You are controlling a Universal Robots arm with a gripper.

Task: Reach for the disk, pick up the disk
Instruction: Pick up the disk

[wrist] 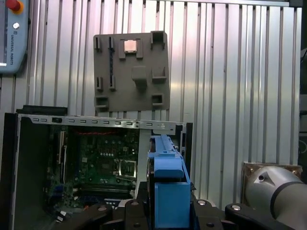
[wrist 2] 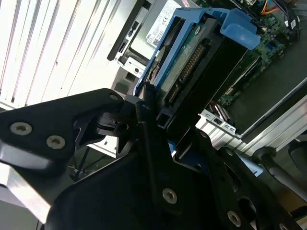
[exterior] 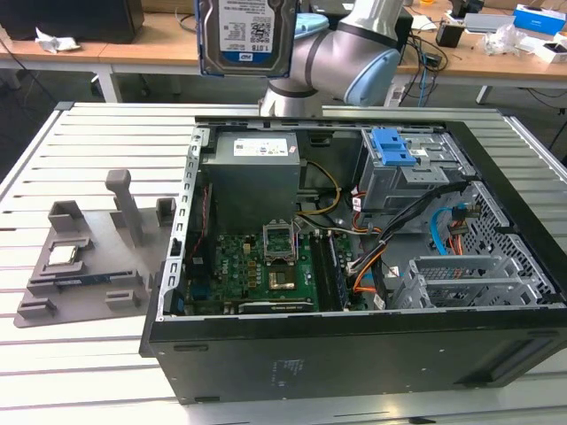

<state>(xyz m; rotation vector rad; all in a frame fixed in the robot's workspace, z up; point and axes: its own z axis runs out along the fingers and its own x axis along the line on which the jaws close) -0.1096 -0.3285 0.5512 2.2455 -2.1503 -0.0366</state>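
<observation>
The disk (exterior: 245,35), a silver-grey drive with a white-and-blue label and a blue frame, hangs upright high above the back of the open computer case (exterior: 354,341). In the second wrist view the black gripper (wrist 2: 160,117) is shut on the disk (wrist 2: 192,62) at one end, and the drive's connector edge and circuit board face the camera. In the first wrist view the disk's blue frame edge (wrist: 169,189) stands between the gripper's black fingers (wrist: 136,211), well above the case (wrist: 29,158).
A grey fixture tray (exterior: 84,266) holding a small square chip (exterior: 62,255) lies on the slatted table (exterior: 97,133) at the exterior view's left. A bare blue bracket (exterior: 394,146) sits on the case's drive bay. Cluttered workbenches stand behind.
</observation>
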